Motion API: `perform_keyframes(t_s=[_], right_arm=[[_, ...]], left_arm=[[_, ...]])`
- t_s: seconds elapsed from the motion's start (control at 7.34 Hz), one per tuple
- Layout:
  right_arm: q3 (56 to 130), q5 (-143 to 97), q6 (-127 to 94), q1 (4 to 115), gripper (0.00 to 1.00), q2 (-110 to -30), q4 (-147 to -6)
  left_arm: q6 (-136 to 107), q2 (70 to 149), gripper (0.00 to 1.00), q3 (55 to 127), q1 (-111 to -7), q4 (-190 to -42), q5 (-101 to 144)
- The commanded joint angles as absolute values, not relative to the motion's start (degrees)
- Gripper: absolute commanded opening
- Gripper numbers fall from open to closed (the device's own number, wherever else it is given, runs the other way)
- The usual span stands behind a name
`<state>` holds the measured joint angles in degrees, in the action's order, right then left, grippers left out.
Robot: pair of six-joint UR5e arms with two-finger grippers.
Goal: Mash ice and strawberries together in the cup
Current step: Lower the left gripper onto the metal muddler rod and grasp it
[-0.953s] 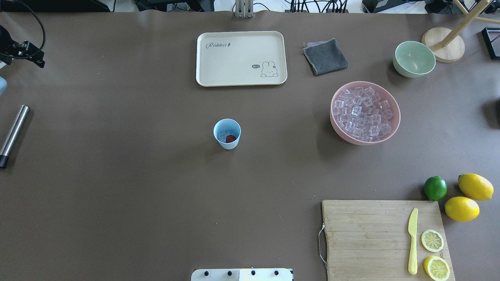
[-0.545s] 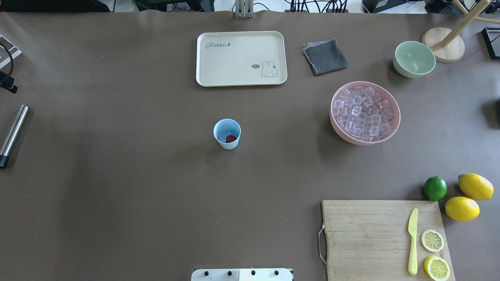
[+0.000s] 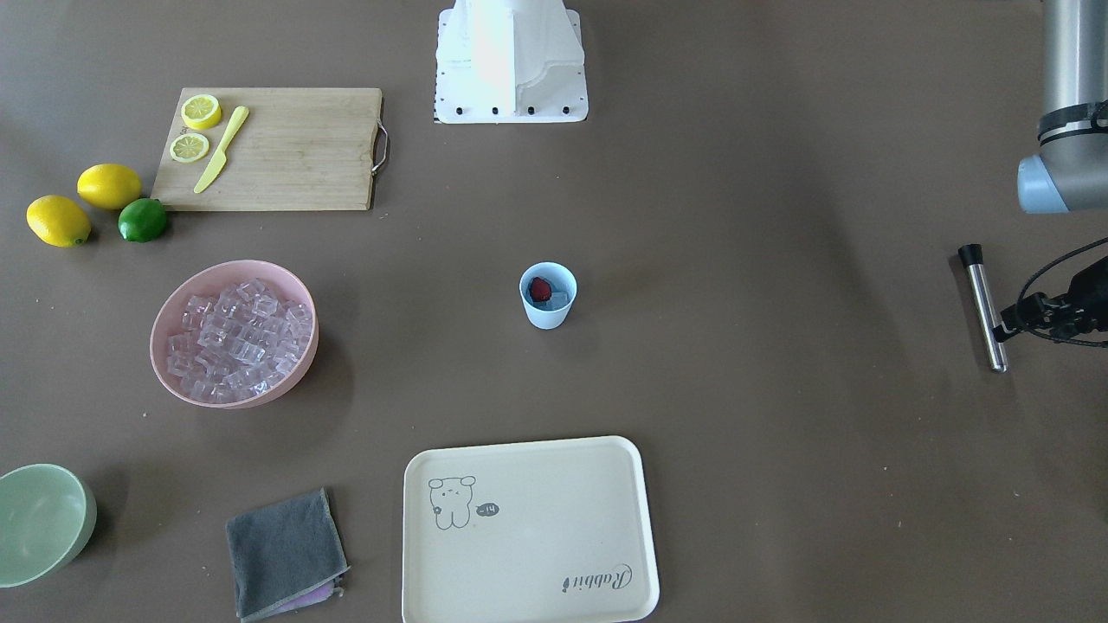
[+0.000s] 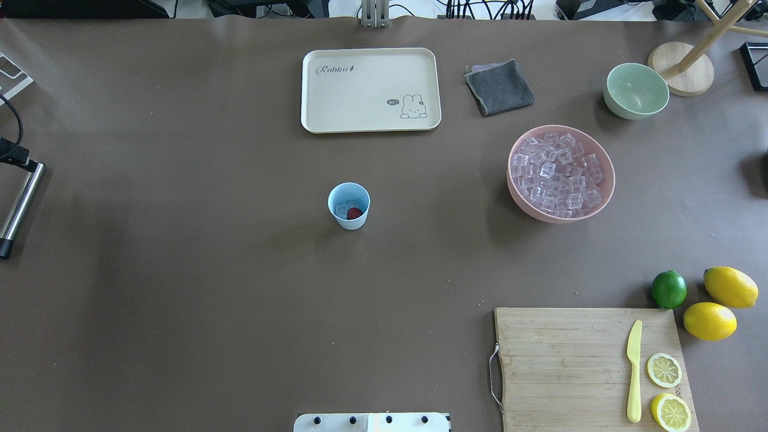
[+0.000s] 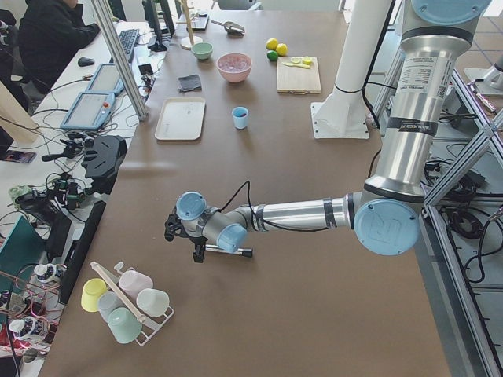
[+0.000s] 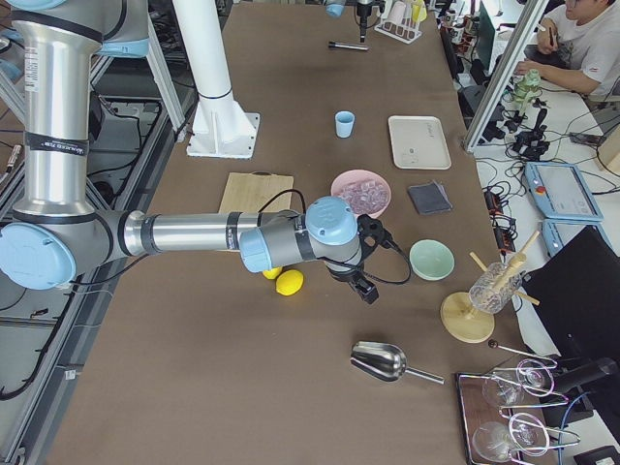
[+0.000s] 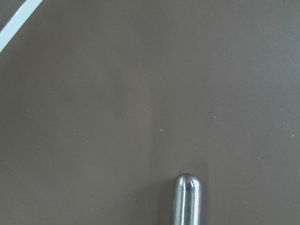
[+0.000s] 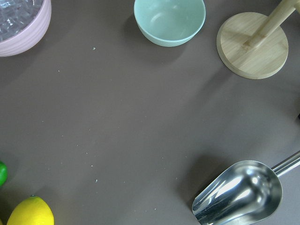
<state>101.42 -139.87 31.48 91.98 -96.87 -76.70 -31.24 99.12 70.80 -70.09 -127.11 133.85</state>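
Observation:
The light-blue cup stands upright mid-table, also in the front view. Inside it lie a red strawberry and a clear ice piece. A steel rod with a black end lies at the table's left edge. My left gripper hangs over the rod's rounded far end, which shows in the left wrist view. No fingers show there, but the gripper is open. My right gripper hovers near the lemons, far from the cup; it is open.
A pink bowl full of ice stands right of the cup. A cream tray, grey cloth and pale green bowl lie at the back. The cutting board, lime and lemons are front right. A steel scoop lies nearby.
My left gripper has moved along the table's left edge toward the rod's far end. The cup and its contents have not moved.

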Motion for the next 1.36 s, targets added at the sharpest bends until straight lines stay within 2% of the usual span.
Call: perform_keyframes(t_s=[0.0,0.54,0.68,0.82,0.95,1.09,1.23], right_arm=[[102.7,-139.7,31.5,92.0,0.99,-97.9,-76.7],[102.9,-139.2,31.5,92.0,0.99,-97.9,-76.7],[102.7,-139.1,31.6,92.0,0.99,-97.9,-76.7],[102.7,-139.1,31.6,92.0,0.99,-97.9,-76.7],[102.6,-139.1,31.6,92.0,0.99,-97.9,-76.7],[102.6,-139.1,31.6,92.0,0.99,-98.2,-76.7],[102.5,-139.2,31.6,92.0,0.99,-98.3,-76.7]], left_arm=[[-33.9,98.9,0.98,71.7,-67.5,-129.6,131.6],[-33.8,97.1,0.98,71.0,-63.8,-131.1,127.3],[-33.7,97.1,0.95,70.8,-63.8,-131.0,127.3],[-33.7,97.1,0.57,70.8,-63.8,-131.0,127.3],[-34.4,97.0,0.07,72.1,-63.9,-131.0,127.7],[-34.2,97.1,0.00,72.3,-63.9,-131.0,127.9],[-34.2,97.4,0.00,72.5,-64.0,-131.0,128.0]])
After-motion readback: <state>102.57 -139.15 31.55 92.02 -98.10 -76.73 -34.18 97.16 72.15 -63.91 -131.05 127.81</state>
